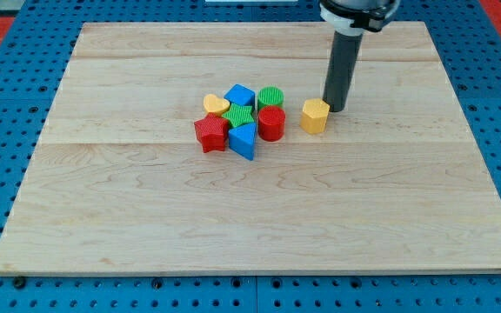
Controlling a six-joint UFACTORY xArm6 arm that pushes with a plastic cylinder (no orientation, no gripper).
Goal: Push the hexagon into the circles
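Note:
A yellow hexagon block [315,115] sits on the wooden board [259,209], right of a cluster of blocks. My tip [335,108] rests on the board just right of and slightly above the hexagon, very close to its upper right side. The red circle block [271,123] and the green circle block [270,97] stand at the cluster's right edge, a short gap left of the hexagon. The rod rises straight up from the tip to the view's top.
The cluster also holds a yellow heart [217,105], a blue block [239,94], a green star [240,115], a red star [210,134] and a blue triangle-like block [243,141]. Blue pegboard [7,130] surrounds the board.

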